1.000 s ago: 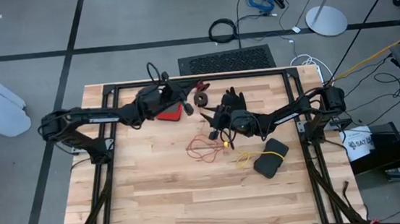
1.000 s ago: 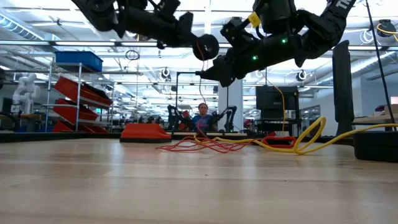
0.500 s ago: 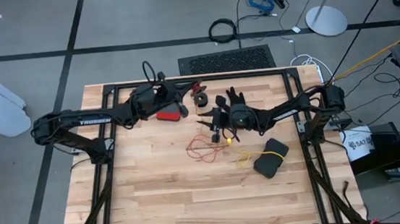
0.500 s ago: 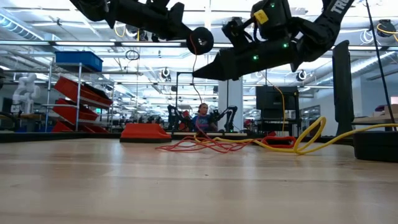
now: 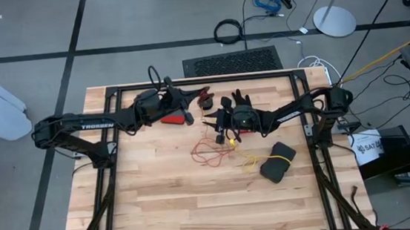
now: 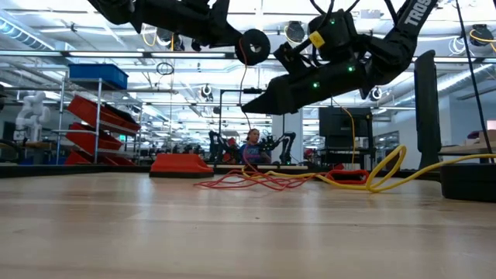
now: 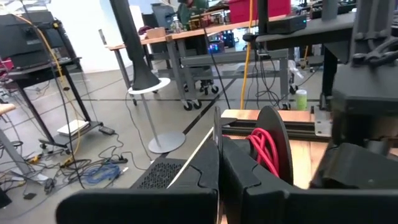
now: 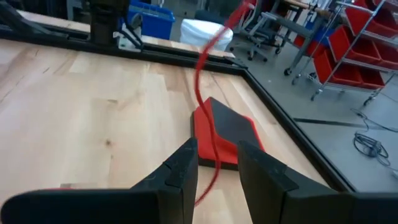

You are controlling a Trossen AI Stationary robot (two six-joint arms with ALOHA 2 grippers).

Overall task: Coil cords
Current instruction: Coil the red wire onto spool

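Observation:
My left gripper (image 7: 219, 163) is shut on a small black reel (image 6: 253, 46) wound with red-orange cord (image 7: 263, 151), held high above the table's far middle (image 5: 205, 98). From the reel the cord drops to a loose tangle (image 5: 208, 150) on the wood. My right gripper (image 8: 217, 168) hovers just to the right of the reel and lower (image 6: 252, 107), open, with the red cord (image 8: 200, 81) running down through its gap. A yellow cord (image 5: 250, 162) lies slack on the table beside the tangle. My left gripper pinches the thin edge of one reel flange (image 7: 216, 127) between its two fingers, coming level from the table's left. The other flange (image 7: 277, 134) and the wound cord stand beside the fingers. The reel is lifted clear, its cord hanging below. My right gripper has the red cord between its fingers (image 8: 183, 171); whether they touch it I cannot tell.
A flat red tray (image 5: 170, 119) lies under the left gripper. A black glove (image 5: 239, 97) sits at the far edge and a black pouch (image 5: 277, 161) to the right of the cords. A black frame rail (image 5: 202, 80) borders the table.
My left gripper has risen a little with the reel, still shut on it. My right gripper has rolled about its own axis, tipped its fingers downward and sunk slightly, staying beside the hanging cord. The tangle on the table has kept its place.

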